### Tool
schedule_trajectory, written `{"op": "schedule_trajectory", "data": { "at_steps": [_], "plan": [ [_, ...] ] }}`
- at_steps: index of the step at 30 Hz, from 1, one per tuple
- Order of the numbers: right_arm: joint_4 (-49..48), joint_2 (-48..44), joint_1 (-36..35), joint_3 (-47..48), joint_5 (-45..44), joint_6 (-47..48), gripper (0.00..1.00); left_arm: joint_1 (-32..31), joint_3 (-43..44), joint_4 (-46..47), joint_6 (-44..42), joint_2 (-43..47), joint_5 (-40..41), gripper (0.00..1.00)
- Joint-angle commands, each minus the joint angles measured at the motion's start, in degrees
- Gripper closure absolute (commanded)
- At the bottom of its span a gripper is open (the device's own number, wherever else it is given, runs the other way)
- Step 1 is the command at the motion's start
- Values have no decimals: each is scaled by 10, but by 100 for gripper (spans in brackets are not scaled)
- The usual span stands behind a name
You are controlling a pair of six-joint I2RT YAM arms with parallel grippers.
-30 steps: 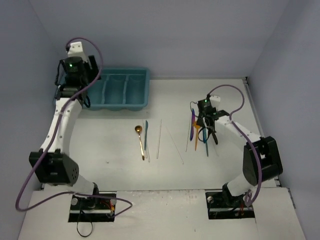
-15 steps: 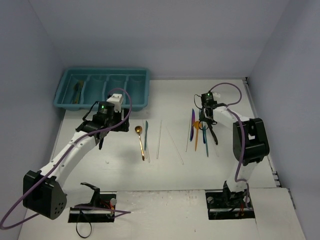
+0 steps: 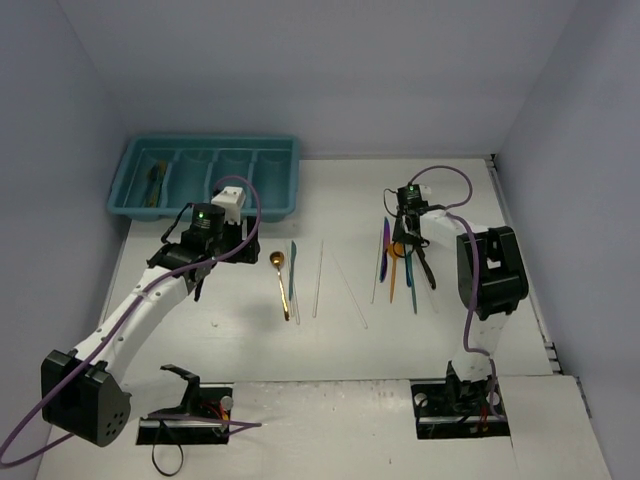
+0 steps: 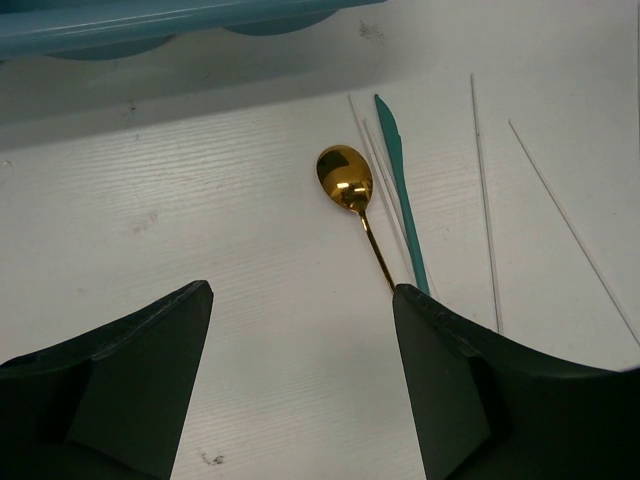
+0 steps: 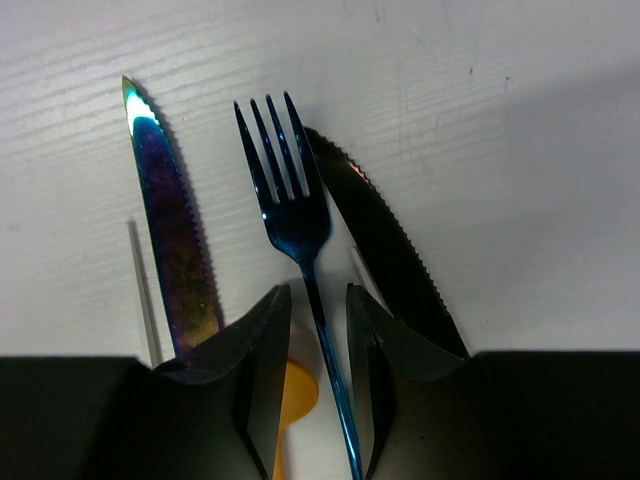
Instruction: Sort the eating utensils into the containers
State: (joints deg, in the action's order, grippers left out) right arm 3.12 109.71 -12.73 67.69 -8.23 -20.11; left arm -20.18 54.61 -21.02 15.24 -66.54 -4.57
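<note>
At the far left corner of the desk (image 3: 240, 340) sat the teal cutlery tray (image 3: 291, 178), with a utensil (image 3: 155, 181) too small to identify lying in its leftmost compartment. Just in front of the tray's near wall, the left hand (image 4: 300, 300) was spread wide and grasped nothing, its fingers pointing toward the gold spoon (image 4: 345, 172) in the middle of the desk. A teal knife (image 4: 398, 180) lay just beside the spoon, and thin pale sticks (image 4: 484, 200) lay alongside and on toward the right edge. Toward the far right of the desk, the right hand (image 5: 316, 300) stood narrowly parted astride the handle of a blue fork (image 5: 285, 200). A sliver of gap showed on each side, so it was not clenched on the fork. An iridescent purple knife (image 5: 176, 230) lay on one side of the fork and a black serrated knife (image 5: 385, 240) on the other. Something orange (image 5: 295, 385) showed beneath the fingers.
</note>
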Motion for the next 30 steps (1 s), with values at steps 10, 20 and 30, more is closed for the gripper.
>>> {"op": "schedule_trajectory", "data": {
  "at_steps": [10, 20, 30],
  "plan": [
    [-6, -2, 2, 4, -7, 19, 100, -27, 11, 21, 31, 3, -29, 30],
    [-2, -113, -3, 37, -5, 16, 100, -64, 37, 13, 99, 33, -55, 30],
    [10, -270, -57, 30, -5, -8, 100, -185, 96, 69, 164, 9, -30, 30]
  ]
}}
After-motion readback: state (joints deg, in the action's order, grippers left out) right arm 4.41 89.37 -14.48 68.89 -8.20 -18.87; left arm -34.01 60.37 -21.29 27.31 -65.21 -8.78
